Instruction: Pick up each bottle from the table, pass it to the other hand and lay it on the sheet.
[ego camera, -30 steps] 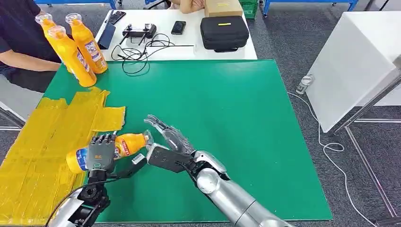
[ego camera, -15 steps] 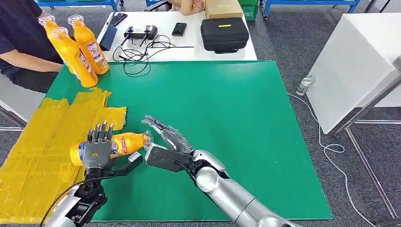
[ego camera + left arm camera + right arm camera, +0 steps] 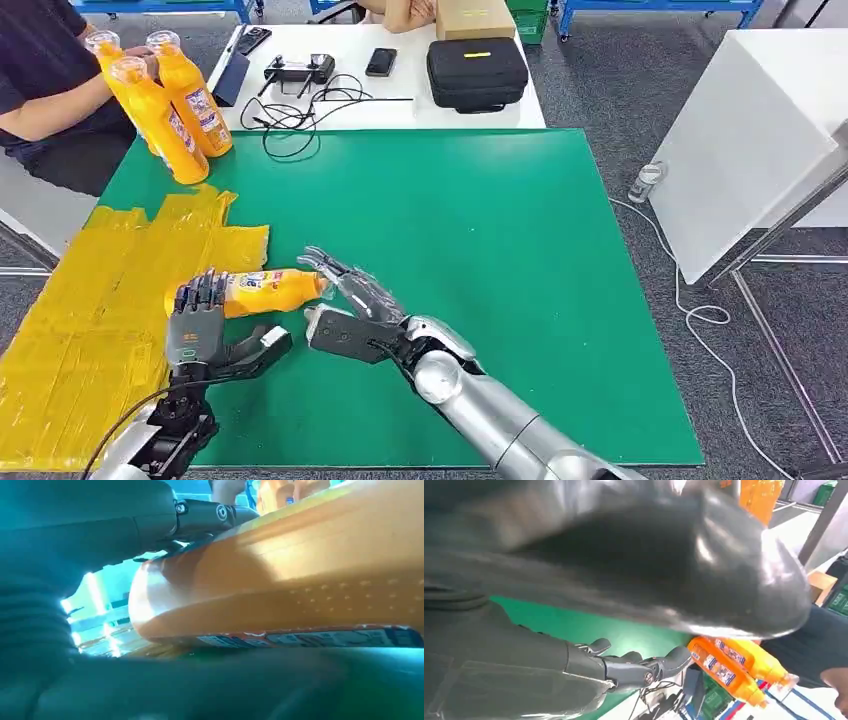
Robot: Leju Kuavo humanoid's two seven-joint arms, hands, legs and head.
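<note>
The head view is bright, evenly lit and sharp, with soft shadows. Both wrist views are blurred up close, with white glare on the orange bottle and the right hand.

Left robot hand stayed open and shifted slightly sideways; bottle now lies above its fingers.

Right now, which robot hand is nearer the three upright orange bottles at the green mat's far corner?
Left. The left hand is below the upright bottles, on their side; the right hand sits further right.
</note>
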